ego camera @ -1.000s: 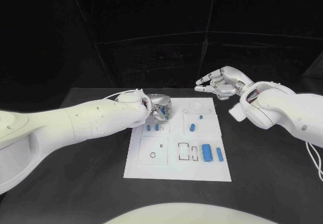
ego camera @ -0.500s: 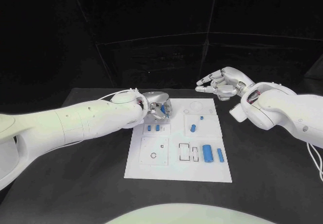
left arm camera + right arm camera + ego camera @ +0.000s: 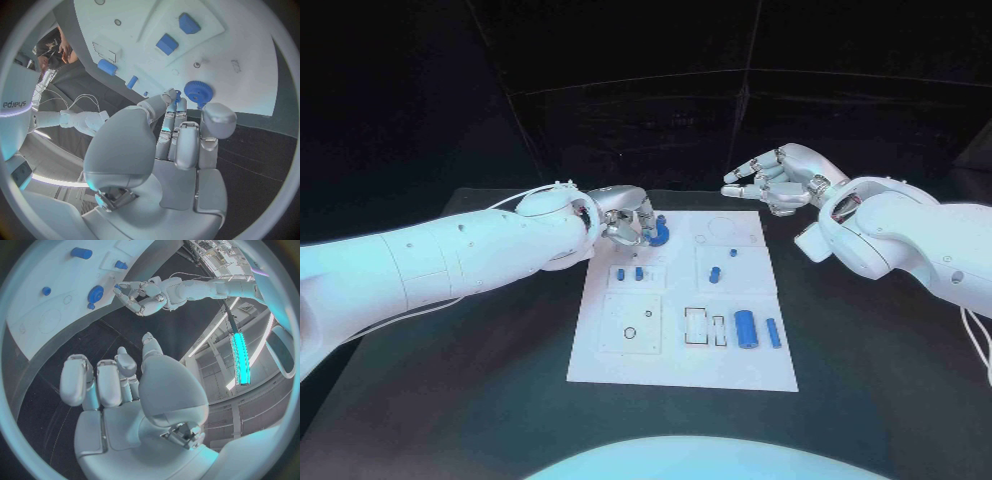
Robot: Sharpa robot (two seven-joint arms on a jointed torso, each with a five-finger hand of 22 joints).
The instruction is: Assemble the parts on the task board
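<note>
The white task board [image 3: 678, 360] lies mid-table. A blue gear [image 3: 659, 232] sits near its far left corner, also seen as the gear [image 3: 199, 92] and the gear [image 3: 95, 292]. My left hand [image 3: 627, 222] hovers just left of the gear, its fingertips [image 3: 173, 98] close beside it and a small blue part in its grasp. Two small blue parts [image 3: 629, 272] lie just in front of that hand. A blue peg [image 3: 713, 272] and a smaller one [image 3: 731, 251] lie mid-board. Two long blue parts [image 3: 756, 328] lie at the right. My right hand [image 3: 776, 180] hangs empty above the far right corner, fingers loosely bent.
Rectangular cut-outs [image 3: 701, 325] and a square plate with small holes [image 3: 632, 322] mark the board's near half. A faint round recess [image 3: 720, 228] shows at the far right of the board. Black table [image 3: 473, 390] surrounds the board on all sides.
The blue gear, earlier tucked within my left hand's fingers, now shows uncovered on the board beside them; the hand has drawn back a little. The right hand has barely moved.
</note>
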